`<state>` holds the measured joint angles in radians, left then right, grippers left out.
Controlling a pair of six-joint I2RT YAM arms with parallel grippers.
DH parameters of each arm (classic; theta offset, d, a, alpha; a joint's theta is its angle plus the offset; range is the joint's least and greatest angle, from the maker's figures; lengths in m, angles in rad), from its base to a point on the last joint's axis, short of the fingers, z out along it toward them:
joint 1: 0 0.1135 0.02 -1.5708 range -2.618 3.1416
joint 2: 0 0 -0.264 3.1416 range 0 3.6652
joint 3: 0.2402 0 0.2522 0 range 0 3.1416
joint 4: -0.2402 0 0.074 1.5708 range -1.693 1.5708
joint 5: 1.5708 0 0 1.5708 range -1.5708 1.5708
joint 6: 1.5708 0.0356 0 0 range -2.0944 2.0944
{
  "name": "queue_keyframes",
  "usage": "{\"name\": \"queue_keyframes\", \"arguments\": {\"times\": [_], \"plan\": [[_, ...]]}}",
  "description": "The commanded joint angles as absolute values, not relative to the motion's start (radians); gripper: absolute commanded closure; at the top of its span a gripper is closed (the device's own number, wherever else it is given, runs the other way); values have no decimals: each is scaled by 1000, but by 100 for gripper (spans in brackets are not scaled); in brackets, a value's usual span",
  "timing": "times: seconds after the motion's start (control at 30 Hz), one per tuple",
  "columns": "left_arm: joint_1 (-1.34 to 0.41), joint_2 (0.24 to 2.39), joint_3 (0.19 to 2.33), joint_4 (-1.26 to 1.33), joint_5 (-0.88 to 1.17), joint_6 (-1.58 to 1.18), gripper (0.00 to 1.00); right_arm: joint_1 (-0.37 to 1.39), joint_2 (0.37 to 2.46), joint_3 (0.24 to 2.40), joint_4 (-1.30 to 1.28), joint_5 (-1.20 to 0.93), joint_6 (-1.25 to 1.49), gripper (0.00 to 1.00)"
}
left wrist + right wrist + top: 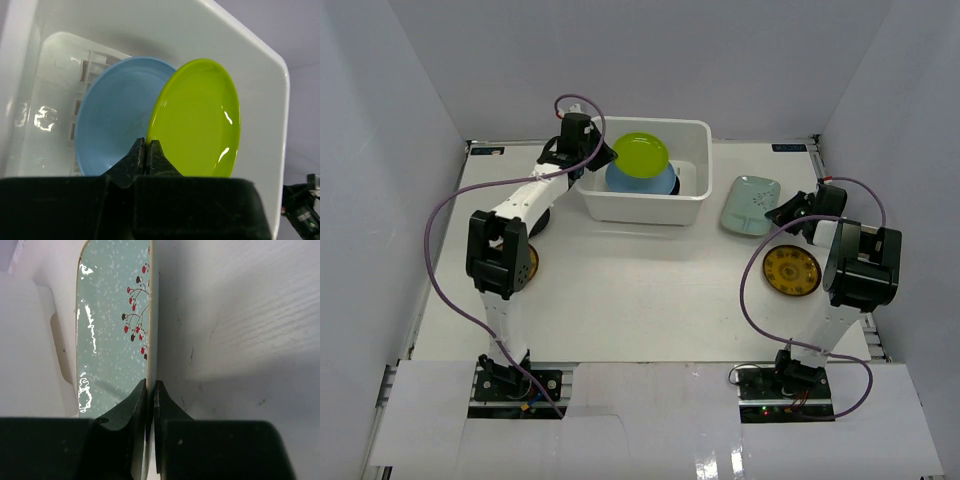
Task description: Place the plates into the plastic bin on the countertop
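Note:
The white plastic bin [642,212] stands at the back middle of the countertop [650,290]. A light blue plate [660,182] leans inside it. My left gripper [610,156] is shut on the rim of the lime green plate [640,152] and holds it on edge over the bin. In the left wrist view the gripper [146,148] pinches the lime plate [200,125] in front of the blue plate [112,120]. My right gripper [788,212] is shut on the right edge of the pale-green speckled rectangle [750,204]. It also shows in the right wrist view [110,330], with the gripper [150,390] on its rim. The woven tan plate is out of view.
A patterned yellow round [791,270] lies by the right arm. Another yellow round [532,268] and a black plate [539,222] are partly hidden under the left arm. Pale grey walls enclose the table.

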<state>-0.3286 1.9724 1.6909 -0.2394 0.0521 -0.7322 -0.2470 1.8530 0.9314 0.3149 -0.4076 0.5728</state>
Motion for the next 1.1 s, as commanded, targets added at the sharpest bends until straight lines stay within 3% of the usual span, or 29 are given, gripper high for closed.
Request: {"name": "queue_keyframes", "arguments": {"times": [0.0, 0.17, 0.2, 0.23, 0.3, 0.33, 0.47, 0.6, 0.7, 0.83, 1.07], "plan": [[-365, 2008, 1828, -239, 80, -684, 100, -261, 1694, 940, 370, -377, 626, 92], [-385, 2117, 1965, -285, 86, -681, 99, -256, 1519, 972, 364, -362, 673, 92], [-385, 2124, 1967, -284, 89, -683, 93, -252, 1494, 979, 362, -359, 676, 92], [-385, 2132, 1967, -284, 86, -684, 75, -241, 1449, 989, 354, -350, 676, 92], [-387, 2134, 1965, -282, 78, -678, 57, -229, 1407, 1005, 341, -338, 669, 92], [-387, 2131, 1965, -282, 77, -675, 37, -215, 1372, 1012, 336, -330, 667, 92], [-387, 2106, 1964, -281, 61, -646, 19, -170, 1316, 1086, 301, -301, 638, 92], [-365, 2097, 2061, -348, 60, -620, 19, -75, 1350, 1207, 270, -316, 623, 92], [-348, 1961, 1987, -319, -38, -592, 21, 81, 1408, 1310, 245, -264, 572, 92], [-275, 1757, 1722, -269, -141, -580, 22, 225, 1586, 1474, 209, -242, 566, 92], [128, 1436, 1190, -209, -23, -787, 23, 321, 1867, 1779, 104, -238, 520, 92]]}}
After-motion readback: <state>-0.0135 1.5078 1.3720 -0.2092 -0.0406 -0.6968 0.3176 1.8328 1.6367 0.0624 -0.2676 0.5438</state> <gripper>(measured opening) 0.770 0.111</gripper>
